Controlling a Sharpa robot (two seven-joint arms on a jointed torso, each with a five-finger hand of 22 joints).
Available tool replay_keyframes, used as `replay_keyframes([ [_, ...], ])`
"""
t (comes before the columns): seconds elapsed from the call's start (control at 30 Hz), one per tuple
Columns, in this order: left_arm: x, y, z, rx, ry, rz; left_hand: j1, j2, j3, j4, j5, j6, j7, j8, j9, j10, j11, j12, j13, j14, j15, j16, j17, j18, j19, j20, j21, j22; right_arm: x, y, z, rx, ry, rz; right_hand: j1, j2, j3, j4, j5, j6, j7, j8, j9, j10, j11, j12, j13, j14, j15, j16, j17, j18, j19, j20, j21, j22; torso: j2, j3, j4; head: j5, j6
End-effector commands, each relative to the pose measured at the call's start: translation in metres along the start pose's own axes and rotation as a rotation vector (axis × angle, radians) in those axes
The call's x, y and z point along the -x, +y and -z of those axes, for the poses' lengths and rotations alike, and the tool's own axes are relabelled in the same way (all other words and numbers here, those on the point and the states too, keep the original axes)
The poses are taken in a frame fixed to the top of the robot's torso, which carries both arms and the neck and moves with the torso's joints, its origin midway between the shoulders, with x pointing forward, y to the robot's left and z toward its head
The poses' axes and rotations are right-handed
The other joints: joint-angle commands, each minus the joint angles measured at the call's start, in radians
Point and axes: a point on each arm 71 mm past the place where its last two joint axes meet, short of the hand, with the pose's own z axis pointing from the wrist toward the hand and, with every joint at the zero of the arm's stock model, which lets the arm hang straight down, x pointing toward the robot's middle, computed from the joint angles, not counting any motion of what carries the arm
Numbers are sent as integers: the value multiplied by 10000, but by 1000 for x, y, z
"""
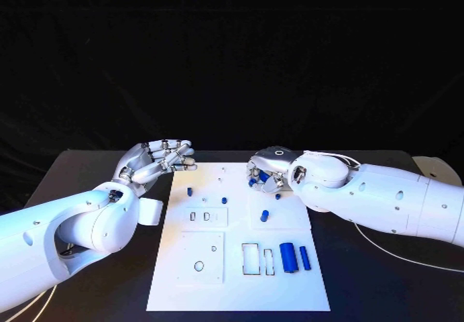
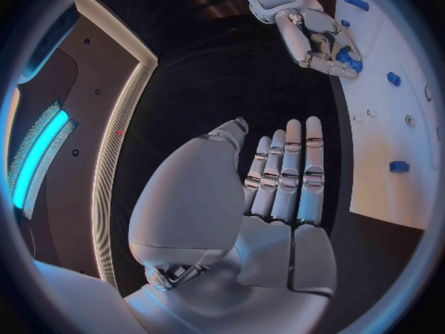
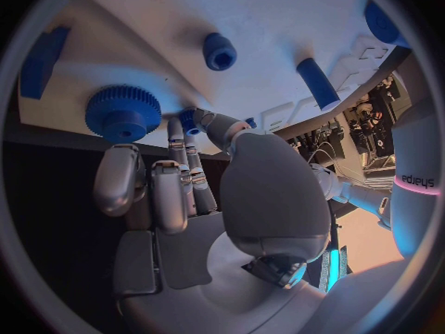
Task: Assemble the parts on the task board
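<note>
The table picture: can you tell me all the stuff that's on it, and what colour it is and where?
Table: one, black, under everything.
Task board: one, white, middle of the table.
Blue cylinders: two, lying side by side at the board's near right.
Small blue parts: several, scattered over the board's middle and far half.
Blue gear: one, at the board's far edge, by the right hand's fingertips.
Left hand: silver, raised beside the board's far left corner, holding nothing.
Right hand: silver, reaching down at the board's far right.
</note>
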Motion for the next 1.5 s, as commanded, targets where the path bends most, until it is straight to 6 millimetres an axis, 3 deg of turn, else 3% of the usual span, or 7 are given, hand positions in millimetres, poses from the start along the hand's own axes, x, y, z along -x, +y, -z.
replay_keyframes([
  [0.03,-1,-1,0,-41,138,40,-10,-63,62,-8,-48,6,149,-44,-13,13,38,-27,-14,70,-6,-22,17,143,57,13,58,-15,7,3,2,63,-979,-52,77,217,53,2,58,74,-17,79,206,76,-17,60,30,540,-72,67,-4,-206,41,-51,36,18,8,-6,4,9,25],
  [0.33,0,-1,-1,4,101,18,11,-66,84,-25,-48,-8,159,-59,-18,3,45,-56,-14,72,-3,-34,26,143,65,11,53,-21,20,8,-4,-83,-1925,-170,34,187,31,-10,-14,71,-38,147,313,111,-31,20,30,550,-87,114,62,-212,34,-71,69,71,48,-3,14,26,147],
  [0.7,0,-1,-2,47,138,29,35,-82,103,-48,-51,-22,165,-73,-22,-6,51,-85,-14,68,1,-49,34,141,70,9,47,-29,28,16,-31,-247,-2567,-200,-25,167,39,7,-161,-1,-27,167,405,42,-8,-74,4,556,-72,151,96,-215,17,-68,88,105,87,3,53,29,249],
  [1.0,-2,-1,-3,62,183,50,43,-85,111,-55,-52,-25,167,-77,-23,-9,53,-95,-13,63,3,-56,37,140,69,10,44,-32,24,26,-49,-205,-2550,-291,-44,174,58,16,-183,-57,-8,159,436,6,9,-109,-8,560,-60,172,125,-211,-5,-62,77,89,106,-3,84,46,209],
  [1.17,-2,0,-4,66,195,56,43,-85,111,-55,-52,-25,167,-77,-23,-9,53,-95,-13,63,3,-56,37,140,69,10,44,-32,19,29,-54,-240,-2384,-352,-59,165,68,18,-181,-98,7,153,459,-40,27,-137,-21,561,-47,181,130,-206,-25,-54,63,69,113,13,50,99,199],
  [1.5,-2,0,-4,71,198,57,43,-85,111,-55,-52,-25,167,-77,-23,-9,53,-95,-13,63,3,-56,37,140,69,10,44,-32,10,31,-58,-279,-2062,-418,-68,165,68,22,-182,-108,13,152,467,-46,31,-139,-23,559,-43,181,125,-202,-38,-51,51,51,120,14,53,146,155],
])
